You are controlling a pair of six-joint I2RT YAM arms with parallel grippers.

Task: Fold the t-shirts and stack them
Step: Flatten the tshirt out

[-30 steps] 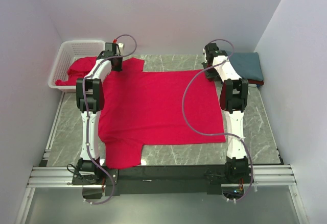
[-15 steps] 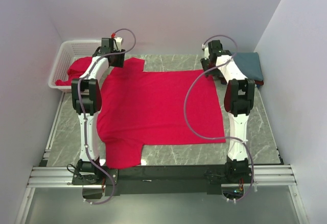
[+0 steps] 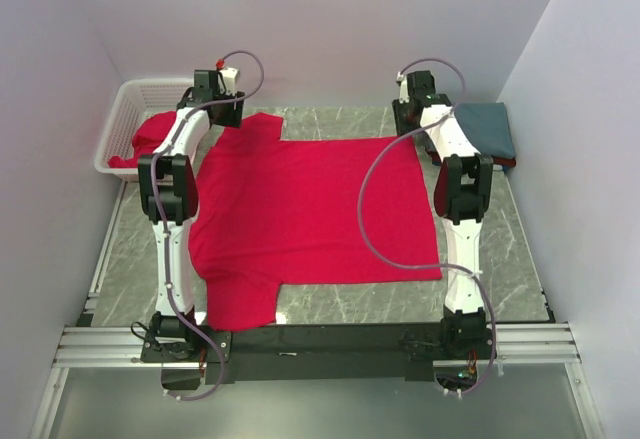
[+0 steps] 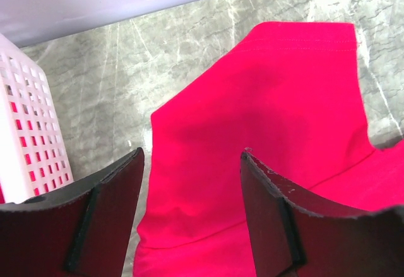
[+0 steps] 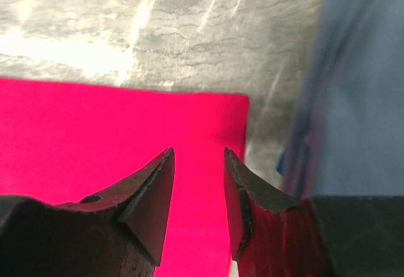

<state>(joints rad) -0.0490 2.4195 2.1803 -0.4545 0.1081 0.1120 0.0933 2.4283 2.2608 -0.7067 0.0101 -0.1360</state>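
Poised to pinch the flat red t-shirt (image 3: 310, 209) for folding: left gripper (image 4: 191, 157) wide over far sleeve (image 4: 265, 100), right gripper (image 5: 198, 154) narrower over corner (image 5: 230, 106), 2 empty.

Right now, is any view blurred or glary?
Right wrist: the blue shirt is smeared, and glare whitens the table. Left wrist: the red shirt is sharp, stitching visible. Top external: evenly lit, sharp.

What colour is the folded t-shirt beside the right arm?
The t-shirt is teal-blue; clearest in top external view.
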